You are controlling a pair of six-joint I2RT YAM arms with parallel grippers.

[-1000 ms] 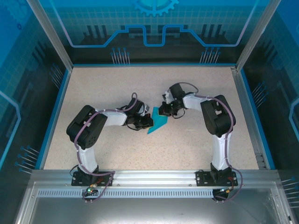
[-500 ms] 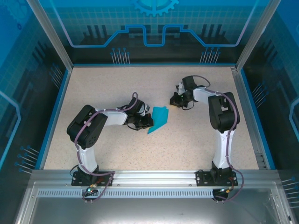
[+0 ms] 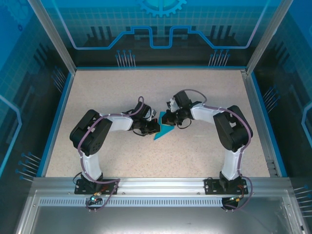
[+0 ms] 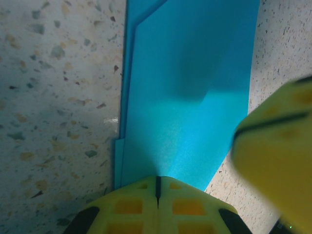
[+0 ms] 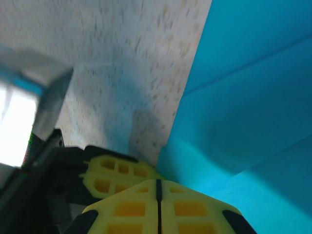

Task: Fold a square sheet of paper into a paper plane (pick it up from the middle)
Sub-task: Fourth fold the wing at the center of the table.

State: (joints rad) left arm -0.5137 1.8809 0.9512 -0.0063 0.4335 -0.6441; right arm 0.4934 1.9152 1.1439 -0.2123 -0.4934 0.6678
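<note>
Now, left hand (image 4: 157, 181) shut tight, nothing between fingers, tips pressing on near end of paper (image 4: 190, 97). Paper lies flat on desk (image 4: 58, 97), in middle between both arms, folded, layers stacked along one long edge. Right hand (image 5: 157, 187) just past it, shut too, tips raised a little, moving over paper, holding nothing. Paper looks thin, light, floppy. Likely slides easy on desk, creases wrong if pinched hard. Best hold at folded edge where layers are thicker.

L arm (image 3: 92, 139), R arm (image 3: 229, 131): blk/white, purple cables (image 3: 112, 116); yellow end effector pads (image 4: 131, 207).
</note>
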